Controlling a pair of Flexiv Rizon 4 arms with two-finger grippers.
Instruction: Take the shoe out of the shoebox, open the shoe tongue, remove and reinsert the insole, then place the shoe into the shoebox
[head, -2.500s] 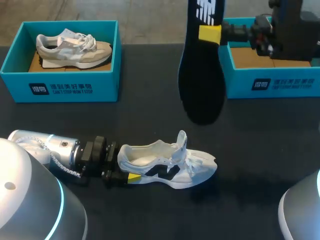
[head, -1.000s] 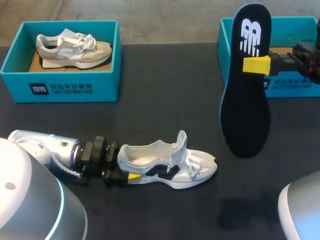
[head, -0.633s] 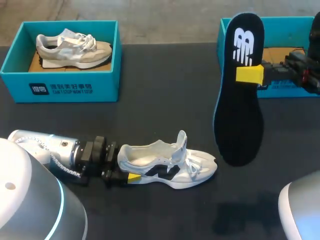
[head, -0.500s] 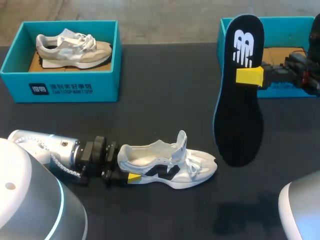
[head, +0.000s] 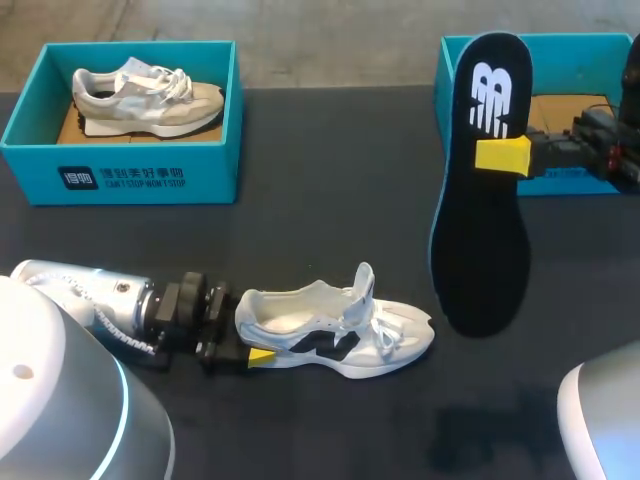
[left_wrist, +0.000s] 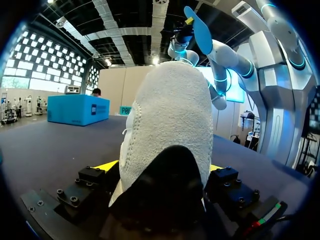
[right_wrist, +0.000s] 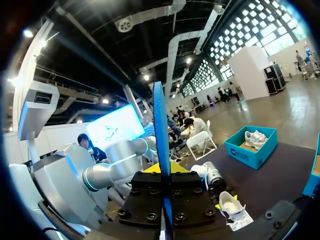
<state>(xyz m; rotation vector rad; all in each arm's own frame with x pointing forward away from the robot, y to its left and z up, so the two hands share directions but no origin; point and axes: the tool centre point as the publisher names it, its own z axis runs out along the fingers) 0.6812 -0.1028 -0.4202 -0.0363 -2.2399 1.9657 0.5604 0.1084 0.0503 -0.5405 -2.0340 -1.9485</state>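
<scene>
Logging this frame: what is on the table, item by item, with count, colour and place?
white shoe: 1, white with black side mark, near table edge, standing on its sole
insole: 1, black with blue rim, held upright above the table
right shoebox: 1, teal, far right, no shoe visible
left shoebox: 1, teal, far left
beige shoe: 1, inside left shoebox
table: 1, black
left gripper: fingers clamp the white shoe's heel
right gripper: fingers clamp the insole
</scene>
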